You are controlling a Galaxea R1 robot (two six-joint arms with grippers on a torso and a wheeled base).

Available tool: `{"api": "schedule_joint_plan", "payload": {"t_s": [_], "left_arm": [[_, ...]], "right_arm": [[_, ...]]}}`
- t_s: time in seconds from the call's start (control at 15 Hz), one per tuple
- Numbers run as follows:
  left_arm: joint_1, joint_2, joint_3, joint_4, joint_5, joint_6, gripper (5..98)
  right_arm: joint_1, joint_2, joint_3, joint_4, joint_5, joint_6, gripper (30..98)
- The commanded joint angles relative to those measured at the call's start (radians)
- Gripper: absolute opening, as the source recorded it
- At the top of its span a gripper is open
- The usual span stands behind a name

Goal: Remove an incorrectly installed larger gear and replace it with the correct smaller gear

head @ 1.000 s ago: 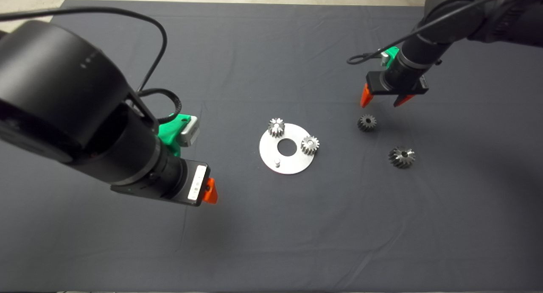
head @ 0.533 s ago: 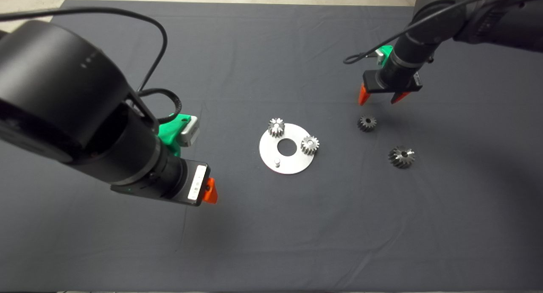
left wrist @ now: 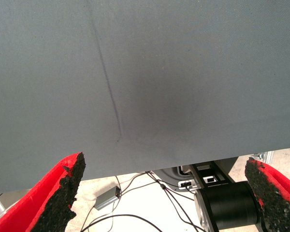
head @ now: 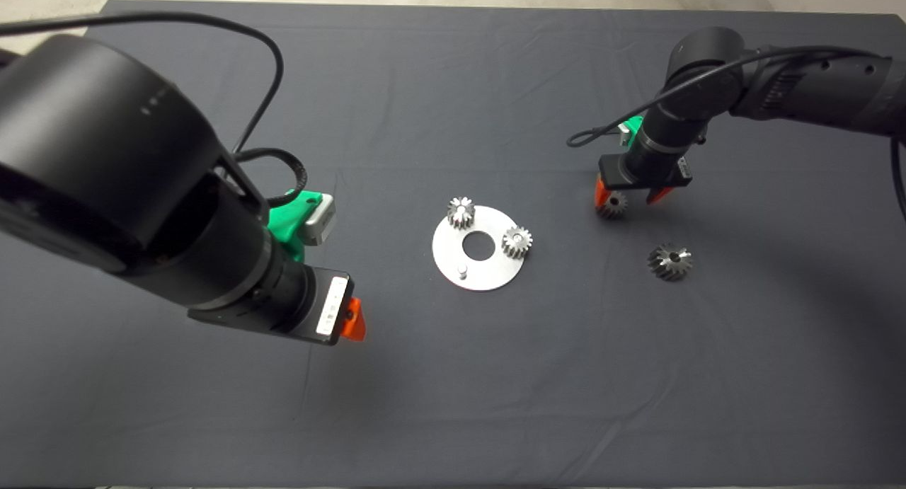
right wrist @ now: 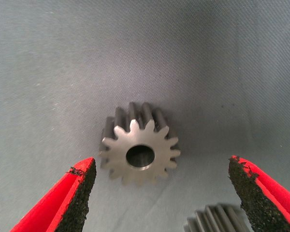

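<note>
Right wrist view: the smaller gear (right wrist: 139, 151) is framed between the spread fingers of the right gripper (right wrist: 162, 193), untouched, flat on the mat (head: 453, 376). The larger gear (head: 669, 261) lies nearby. The left gripper (left wrist: 164, 193) is held spread over the mat's edge.

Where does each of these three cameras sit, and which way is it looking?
Head view: from above, looking down at the dark mat; both black arms show.
Left wrist view: on the left arm, facing bare mat and floor cables; left gripper open.
Right wrist view: on the right arm, looking down at a small silvery steel toothed gear between the open right gripper.
Shared: head view shows that gear too.
</note>
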Motion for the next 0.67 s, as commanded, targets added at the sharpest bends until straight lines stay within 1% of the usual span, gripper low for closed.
{"api": "schedule_joint_plan", "payload": {"t_s": [0.0, 0.33, 0.47, 0.6], "left_arm": [[-0.017, 0.001, -0.002, 0.003, 0.095, -0.001, 84.1], [-0.017, 0.001, -0.002, 0.003, 0.095, -0.001, 84.1], [-0.017, 0.001, -0.004, 0.003, 0.095, -0.001, 84.1], [-0.017, 0.001, -0.004, 0.009, 0.097, 0.001, 84.1]], "right_arm": [[0.009, 0.004, 0.000, -0.056, -0.093, -0.006, 72.7], [-0.007, 0.008, 0.025, -0.081, -0.091, -0.004, 72.7], [-0.017, 0.011, 0.031, -0.107, -0.089, -0.003, 72.7], [-0.029, 0.013, 0.031, -0.115, -0.089, 0.000, 72.7]]}}
